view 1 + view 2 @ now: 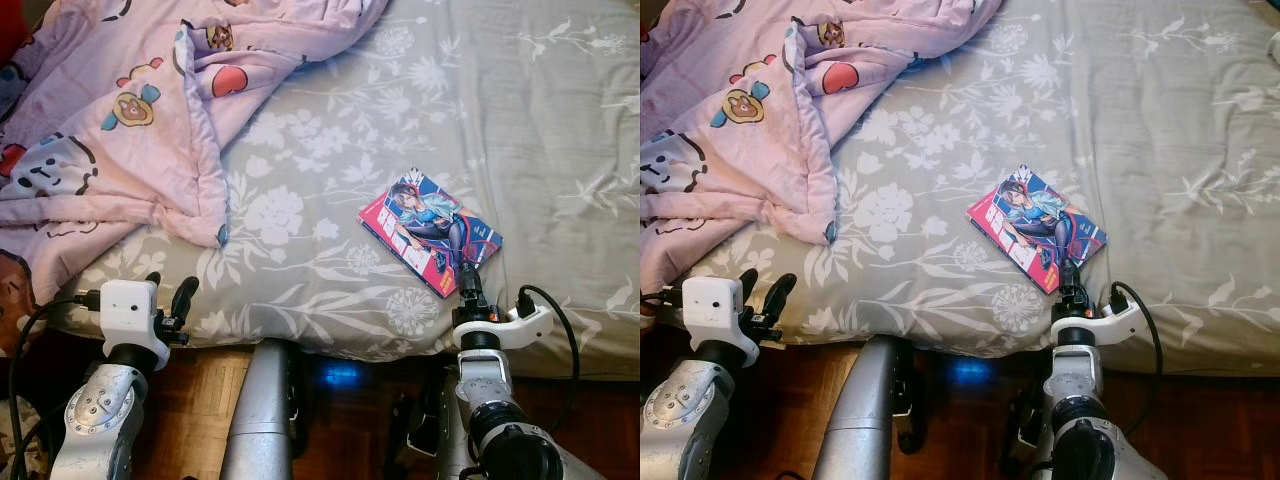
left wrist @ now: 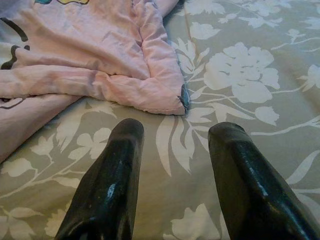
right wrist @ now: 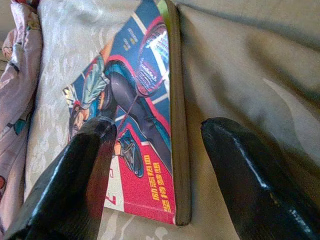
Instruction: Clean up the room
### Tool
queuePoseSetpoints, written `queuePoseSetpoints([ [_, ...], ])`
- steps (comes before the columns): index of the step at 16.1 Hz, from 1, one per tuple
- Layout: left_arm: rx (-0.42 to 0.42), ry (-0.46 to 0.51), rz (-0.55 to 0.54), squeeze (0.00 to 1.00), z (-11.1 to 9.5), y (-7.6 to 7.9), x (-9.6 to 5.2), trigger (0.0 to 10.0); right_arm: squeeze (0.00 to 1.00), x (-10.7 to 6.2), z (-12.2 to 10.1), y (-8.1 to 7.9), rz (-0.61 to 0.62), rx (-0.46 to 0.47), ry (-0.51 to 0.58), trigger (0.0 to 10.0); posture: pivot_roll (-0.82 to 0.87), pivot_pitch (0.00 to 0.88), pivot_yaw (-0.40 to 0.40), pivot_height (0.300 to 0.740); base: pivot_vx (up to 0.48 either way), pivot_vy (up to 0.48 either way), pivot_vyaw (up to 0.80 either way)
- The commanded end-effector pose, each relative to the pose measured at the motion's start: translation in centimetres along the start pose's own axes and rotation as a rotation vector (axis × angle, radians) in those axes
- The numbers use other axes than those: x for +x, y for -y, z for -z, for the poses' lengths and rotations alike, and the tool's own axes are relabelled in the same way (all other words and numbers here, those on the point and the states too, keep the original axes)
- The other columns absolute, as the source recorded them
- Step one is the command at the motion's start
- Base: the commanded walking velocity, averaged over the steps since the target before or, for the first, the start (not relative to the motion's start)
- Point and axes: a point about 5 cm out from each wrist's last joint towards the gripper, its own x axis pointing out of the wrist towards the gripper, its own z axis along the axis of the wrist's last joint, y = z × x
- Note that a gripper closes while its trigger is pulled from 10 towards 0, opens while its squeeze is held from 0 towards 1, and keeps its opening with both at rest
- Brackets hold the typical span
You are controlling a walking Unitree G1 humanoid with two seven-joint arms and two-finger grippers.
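- I see a bed (image 1: 560, 120) with a grey floral sheet; I use the comic book (image 1: 430, 230) as landmark, lying flat on the sheet close to the bed's near edge, cover up.
- My right hand (image 1: 468, 283) is at the book's near corner, low over the bed edge.
- In the right wrist view its fingers (image 3: 85, 165) are spread apart, not clamped: one finger lies over the cover, the other over bare sheet past the book's page edge, so the page edge sits between them.
- I can't tell whether the finger on the cover touches it.
- My left hand (image 1: 170, 298) is well to the left of the book, at the bed's near edge, fingers apart, holding nothing.
- A pink cartoon-print blanket (image 1: 110, 120) lies bunched well left of the book, its corner just ahead of my left hand's fingers (image 2: 112, 185).
- Below the bed edge, nearer me than the book, is wooden floor (image 1: 205, 400).
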Motion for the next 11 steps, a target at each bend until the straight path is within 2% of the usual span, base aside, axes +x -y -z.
queuePoseSetpoints([
  [1,0.023,-0.031,-0.014,0.00,0.4,-0.6,-0.8,10.0,0.00,-1.2,0.9,1.4,0.067,0.014,-0.037,10.0,0.39,0.484,0.082,0.606,0.000,0.000,0.00],
  [8,0.044,-0.038,-0.016,0.00,0.1,-1.4,-1.2,10.0,0.00,-1.1,2.2,0.8,0.060,0.007,-0.116,10.0,0.41,0.499,0.108,0.606,0.000,0.000,0.00],
  [11,0.065,-0.045,-0.017,0.00,-0.3,-2.0,-1.6,10.0,0.00,-1.7,3.1,1.5,0.125,0.008,-0.167,10.0,0.44,0.508,0.125,0.606,0.000,0.000,0.00],
])
